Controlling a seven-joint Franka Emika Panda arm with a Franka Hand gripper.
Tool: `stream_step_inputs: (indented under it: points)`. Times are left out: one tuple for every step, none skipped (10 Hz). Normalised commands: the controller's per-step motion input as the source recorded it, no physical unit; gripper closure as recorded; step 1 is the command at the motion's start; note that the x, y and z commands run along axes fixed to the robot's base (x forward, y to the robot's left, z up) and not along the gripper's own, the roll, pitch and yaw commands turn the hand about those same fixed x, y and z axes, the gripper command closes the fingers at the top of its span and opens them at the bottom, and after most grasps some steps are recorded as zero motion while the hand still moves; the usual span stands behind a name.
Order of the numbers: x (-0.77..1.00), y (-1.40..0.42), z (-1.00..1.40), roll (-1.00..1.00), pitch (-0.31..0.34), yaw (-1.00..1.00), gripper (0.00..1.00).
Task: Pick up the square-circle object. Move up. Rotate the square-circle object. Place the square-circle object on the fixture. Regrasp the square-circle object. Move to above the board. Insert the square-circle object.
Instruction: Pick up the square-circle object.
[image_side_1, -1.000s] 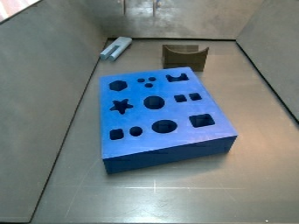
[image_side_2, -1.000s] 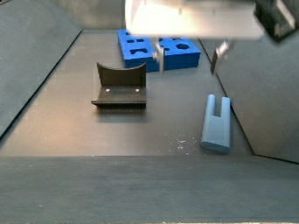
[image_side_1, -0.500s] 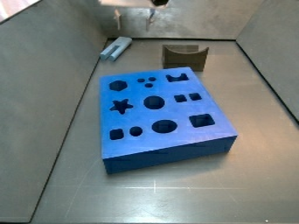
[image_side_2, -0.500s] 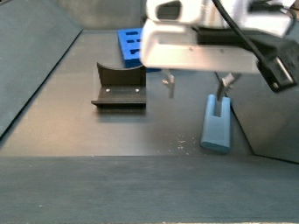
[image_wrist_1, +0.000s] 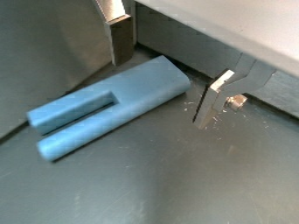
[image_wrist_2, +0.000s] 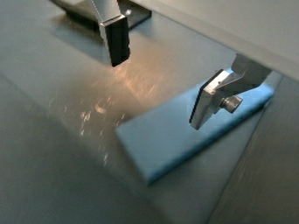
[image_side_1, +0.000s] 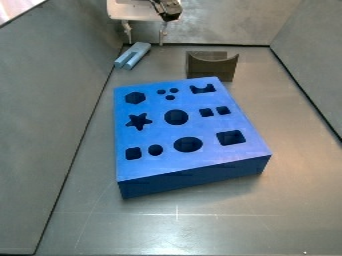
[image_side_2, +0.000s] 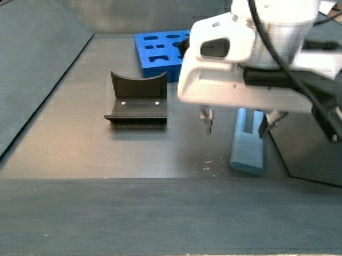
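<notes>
The square-circle object, a light grey-blue peg, lies flat on the floor in both wrist views (image_wrist_1: 105, 105) (image_wrist_2: 187, 136) and in both side views (image_side_1: 131, 55) (image_side_2: 249, 142). My gripper (image_wrist_1: 167, 70) (image_wrist_2: 163, 68) is open and empty, low over the peg with one finger on each side of its end. It also shows in both side views (image_side_1: 160, 25) (image_side_2: 241, 122). The dark fixture (image_side_2: 136, 98) (image_side_1: 211, 63) stands apart from the peg. The blue board (image_side_1: 187, 130) (image_side_2: 167, 50) lies in the middle of the floor.
The peg lies close beside a grey wall (image_side_2: 314, 150) (image_side_1: 60, 70), and one finger (image_wrist_1: 214, 101) stands near the foot of that wall. The fixture's edge (image_wrist_2: 87, 13) shows behind the other finger (image_wrist_2: 114, 39).
My gripper has come down from above into view and now hangs open low around the peg. The peg, fixture and board have not moved.
</notes>
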Motion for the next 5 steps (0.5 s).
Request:
stream_step_inputs:
  points:
    - [0.00,0.34,-0.42,-0.37,-0.154,-0.06,0.00]
    - [-0.03,0.31,-0.40,-0.37,-0.157,-0.09,0.00]
    - [-0.15,0.23,-0.43,-0.36,-0.161,-0.13,0.00]
    - [-0.28,0.14,-0.44,-0.33,-0.180,-0.14,0.00]
    - [-0.23,0.07,-0.47,-0.30,-0.184,-0.11,0.00]
